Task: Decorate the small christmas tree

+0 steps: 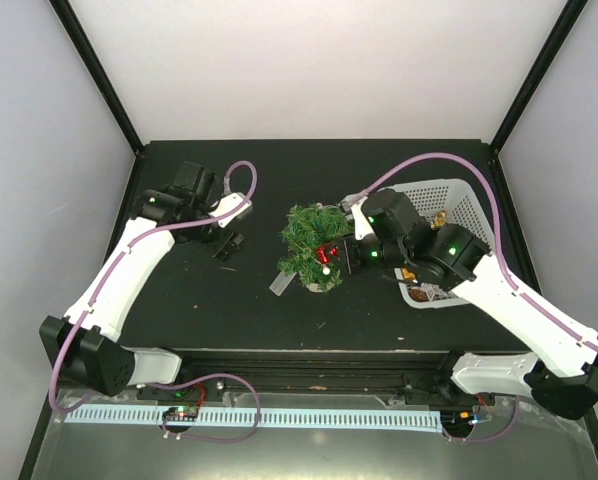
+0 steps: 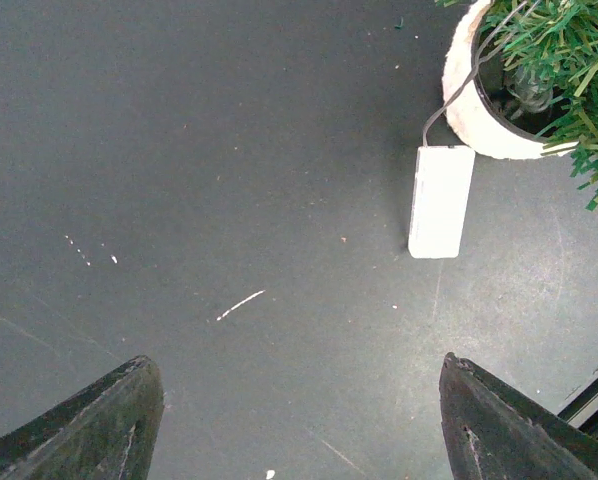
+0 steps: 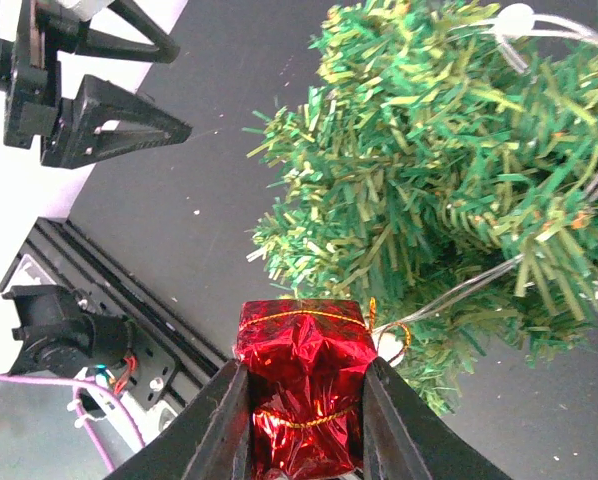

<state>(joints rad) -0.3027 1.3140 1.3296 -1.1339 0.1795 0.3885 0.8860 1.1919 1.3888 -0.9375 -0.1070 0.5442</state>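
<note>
Standing mid-table on the matte black table (image 1: 179, 300), the small christmas tree (image 1: 312, 243) is a bushy clump of stiff green needle bristles, some tipped yellow-green. Its round cream-white pot (image 2: 466, 95) has a rough, fuzzy wall. A thin grey wire leaves the pot and meets a flat white rectangular box (image 2: 440, 200) lying on the table just beside it. Thin silvery wire with a small pale bead (image 3: 517, 20) threads through the branches.

Right gripper (image 1: 341, 255): jaws closed on a small red gift-box ornament (image 3: 304, 385), one black finger pressed against each side. Ornament is shiny crinkled red foil, roughly cubic, banded with thin gold cord, with a gold loop at the top right corner. It sits right against the lower branches; contact with the needles cannot be confirmed.

Left gripper (image 1: 229, 246): jaws spread wide, holding nothing, hovering over bare table to the left of the tree. Its dark wedge-shaped fingertips (image 2: 99, 425) show only tabletop between them, scuffed with pale flecks.

White plastic lattice basket (image 1: 469, 205) sits at the right of the table, behind the right arm, with small brownish and gold items inside, too small to identify.
</note>
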